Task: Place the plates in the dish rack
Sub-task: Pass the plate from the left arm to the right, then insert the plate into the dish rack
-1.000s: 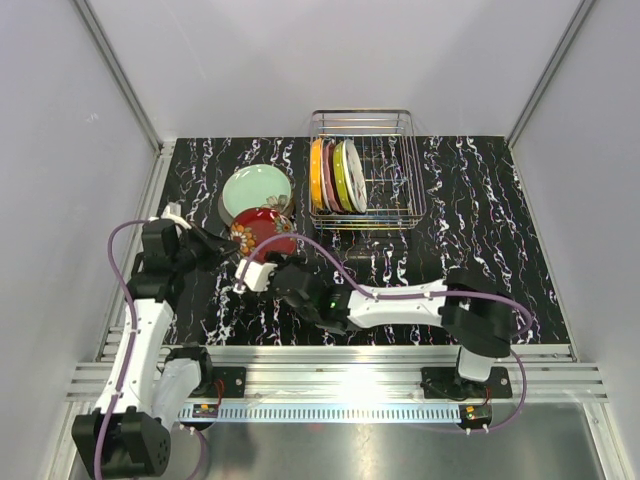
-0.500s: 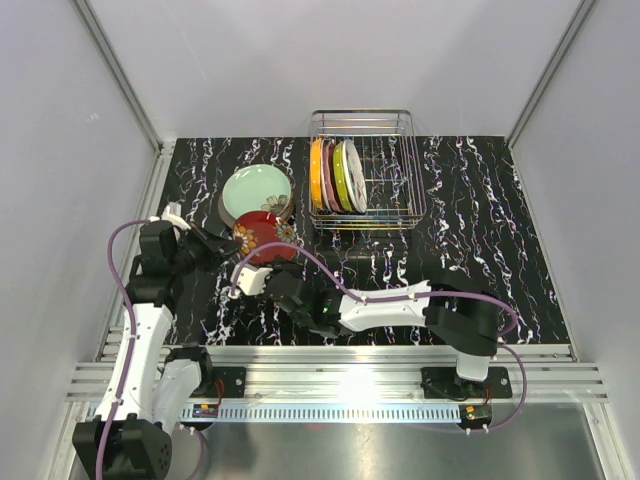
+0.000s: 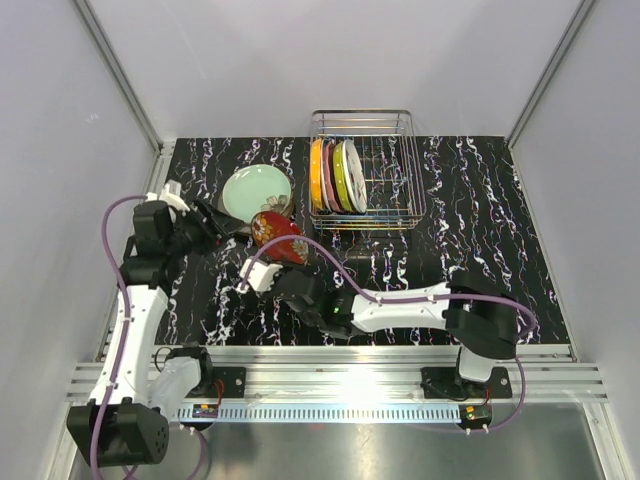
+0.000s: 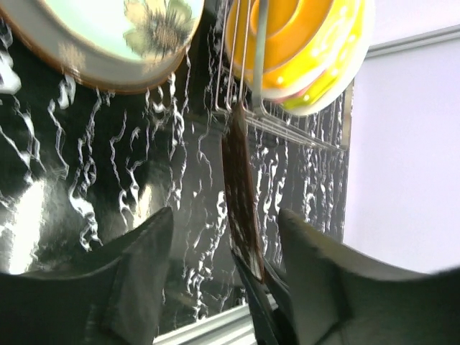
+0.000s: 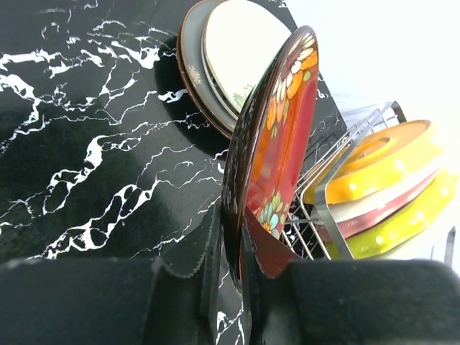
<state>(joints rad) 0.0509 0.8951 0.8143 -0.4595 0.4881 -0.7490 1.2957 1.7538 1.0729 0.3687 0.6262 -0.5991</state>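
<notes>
Black marble-look tabletop (image 3: pixel 480 200), veined white, sits between pale grey walls (image 3: pixel 300 60); a ribbed aluminium rail (image 3: pixel 350 375) runs along its near edge; my right pincer (image 5: pixel 231 237) is pinching the rim of the red floral plate (image 5: pixel 277 136), held on edge just in front of the wire dish rack (image 3: pixel 400 150); my left pincer (image 4: pixel 224 219) stands spread either side of that plate, apart from it; several plates (image 3: pixel 335 175) stand upright in the rack's left half; a pale green plate (image 3: pixel 255 188) lies flat beside it.

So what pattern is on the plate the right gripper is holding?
Red plate, orange and white flowers, dark rim; clearest in the right wrist view.
</notes>
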